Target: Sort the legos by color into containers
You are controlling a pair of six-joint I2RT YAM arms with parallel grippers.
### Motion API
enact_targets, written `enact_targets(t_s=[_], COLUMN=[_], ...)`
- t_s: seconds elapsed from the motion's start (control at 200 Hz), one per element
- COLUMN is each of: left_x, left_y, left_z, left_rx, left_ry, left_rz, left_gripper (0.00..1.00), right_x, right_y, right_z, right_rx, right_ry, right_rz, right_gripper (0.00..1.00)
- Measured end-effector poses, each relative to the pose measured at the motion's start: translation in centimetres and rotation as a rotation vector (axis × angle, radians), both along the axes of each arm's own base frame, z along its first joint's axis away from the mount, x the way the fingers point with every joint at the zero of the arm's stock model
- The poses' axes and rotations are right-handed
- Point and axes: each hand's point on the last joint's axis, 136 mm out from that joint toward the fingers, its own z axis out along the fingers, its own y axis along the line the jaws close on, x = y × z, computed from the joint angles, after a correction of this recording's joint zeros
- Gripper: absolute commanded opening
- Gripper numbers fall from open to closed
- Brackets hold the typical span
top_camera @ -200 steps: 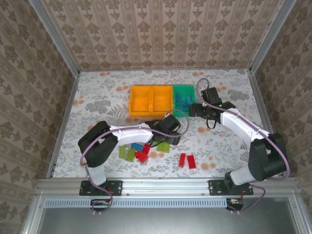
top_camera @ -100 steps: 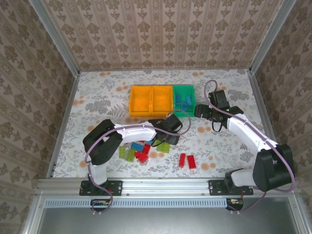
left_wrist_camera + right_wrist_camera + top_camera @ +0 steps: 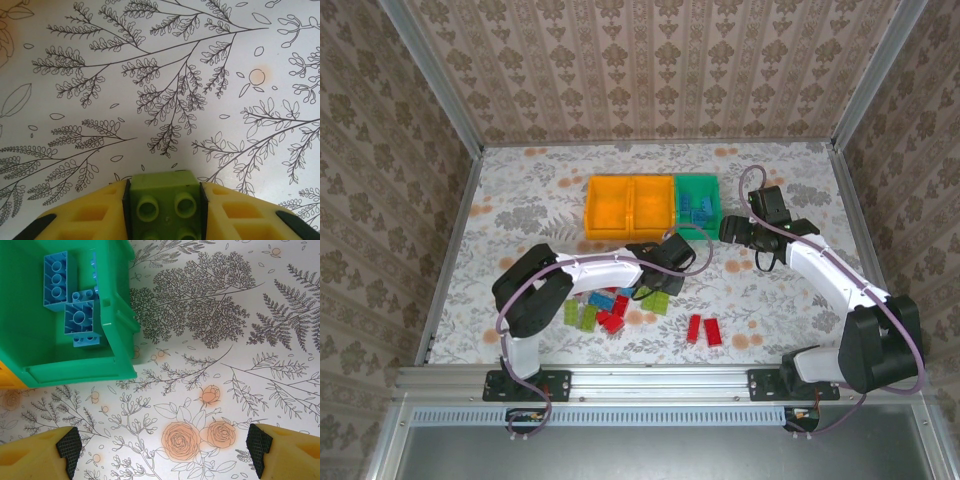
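Lime green lego (image 3: 163, 187) clamped in left gripper (image 3: 164, 199), right gripper (image 3: 163, 452) spread wide above counter (image 3: 235, 305), beside teal container (image 3: 75, 371) holding blue legos (image 3: 79, 320)

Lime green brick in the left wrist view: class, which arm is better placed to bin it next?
Left. The left gripper has its jaws shut on the lime green brick, so it likely only needs carrying. The right gripper is open, empty, beside the teal bin.
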Motion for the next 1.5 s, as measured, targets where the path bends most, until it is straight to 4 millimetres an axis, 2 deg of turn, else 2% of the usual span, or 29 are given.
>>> enact_targets(t_s=[0.19, 0.285, 0.345, 0.425, 0.575, 0.68, 0.88, 0.985, 1.095, 1.225, 1.35, 1.5], left_x=[0.6, 1.6, 2.6, 4.6, 9.1, 11.7, 15.9, 18.0, 19.7, 21.3, 22.0, 22.5], left_y=[0.6, 1.2, 1.8, 2.9, 5.4, 8.0, 13.9, 15.5, 15.8, 15.4, 15.4, 15.7], left_z=[0.0, 0.8, 2.2, 4.9, 10.5, 12.1, 11.2, 10.4, 9.6, 8.8, 7.8, 6.8], left_rx=[0.011, 0.016, 0.003, -0.03, -0.092, -0.107, -0.088, -0.093, -0.104, -0.128, -0.142, -0.145], left_ry=[-0.003, -0.019, -0.041, -0.088, -0.203, -0.239, -0.218, -0.194, -0.172, -0.146, -0.122, -0.101], left_rz=[0.011, 0.024, 0.039, 0.07, 0.139, 0.194, 0.314, 0.353, 0.359, 0.355, 0.355, 0.356], left_gripper=[0.36, 0.37, 0.36, 0.37, 0.37, 0.37, 0.37, 0.36, 0.37, 0.37, 0.39, 0.47], right_x=[-0.3, -0.6, -0.8, -1.3, -3.2, -5.0, -8.4, -9.6, -9.9, -10.4, -11.0, -11.3], right_y=[0.2, 0.8, 1.3, 2.2, 5.7, 8.5, 13.3, 14.9, 16.1, 17.0, 17.6, 18.1], right_z=[-0.2, -0.5, -0.9, -1.4, -2.6, -3.3, -4.0, -3.9, -4.2, -5.8, -7.5, -8.3], right_rx=[0.012, 0.038, 0.048, 0.054, 0.054, 0.046, -0.015, -0.062, -0.14, -0.218, -0.274, -0.31], right_ry=[0.003, 0.006, 0.008, 0.008, 0.008, 0.0, -0.032, -0.056, -0.066, -0.026, 0.028, 0.062], right_rz=[0.009, 0.03, 0.047, 0.079, 0.238, 0.396, 0.707, 0.837, 0.95, 1.058, 1.138, 1.189], right_gripper=[0.85, 0.85, 0.85, 0.85, 0.88, 0.92, 0.97, 0.97, 0.97, 0.97, 0.97, 0.97])
